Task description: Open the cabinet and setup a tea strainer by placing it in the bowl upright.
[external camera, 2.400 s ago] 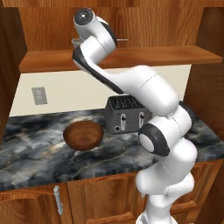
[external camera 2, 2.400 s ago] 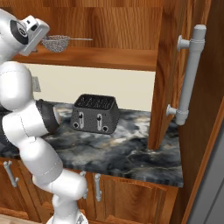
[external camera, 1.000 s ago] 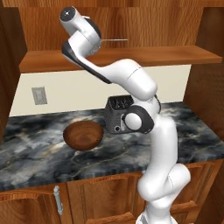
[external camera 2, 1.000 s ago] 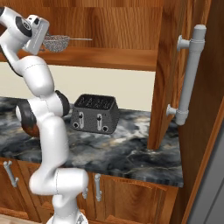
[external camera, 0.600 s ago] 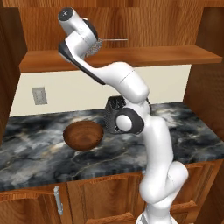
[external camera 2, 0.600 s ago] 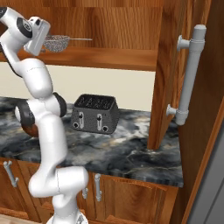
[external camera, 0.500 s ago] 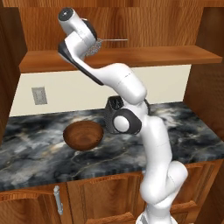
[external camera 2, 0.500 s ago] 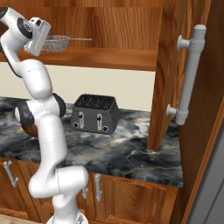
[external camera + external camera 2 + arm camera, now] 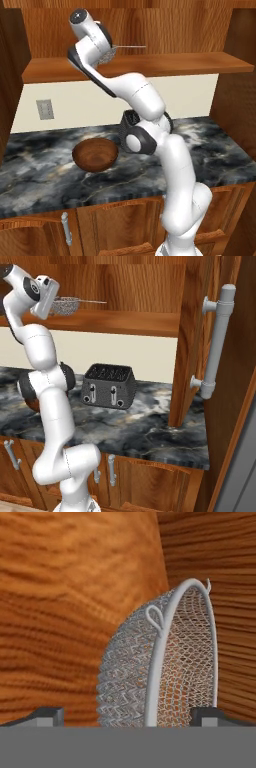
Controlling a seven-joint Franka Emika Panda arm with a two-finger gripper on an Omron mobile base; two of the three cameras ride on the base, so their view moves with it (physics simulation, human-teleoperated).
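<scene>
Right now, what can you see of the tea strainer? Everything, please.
The tea strainer is a small round basket of fine silvery mesh with a metal rim, a small wire loop on the rim and a long thin wire handle. It sits on the wooden shelf inside the opened cabinet, handle pointing right. The open gripper straddles the basket without closing on it; contact cannot be judged.

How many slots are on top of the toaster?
4 slots, side by side along the top of the toaster on the counter. From the left base view, the arm mostly hides it.
</scene>
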